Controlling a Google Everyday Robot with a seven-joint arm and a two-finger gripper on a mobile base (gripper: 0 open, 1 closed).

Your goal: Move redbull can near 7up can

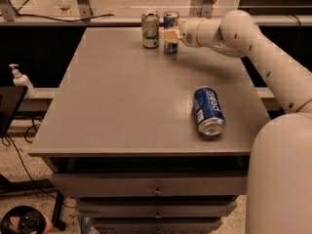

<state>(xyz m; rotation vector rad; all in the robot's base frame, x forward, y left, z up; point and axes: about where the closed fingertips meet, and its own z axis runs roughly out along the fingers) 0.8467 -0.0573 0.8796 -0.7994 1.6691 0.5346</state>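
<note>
The redbull can (170,21) stands upright at the far edge of the grey table (122,106), a slim blue-and-silver can. The 7up can (150,29), whitish-silver and green, stands upright just to its left, a small gap apart. My gripper (170,36) reaches in from the right and its cream fingers are around the lower body of the redbull can, which rests on the table.
A dark-blue Pepsi can (208,110) lies on its side at the table's right front. My arm (253,48) crosses the table's right rear. A soap bottle (19,79) stands off the table's left. Drawers sit below the tabletop.
</note>
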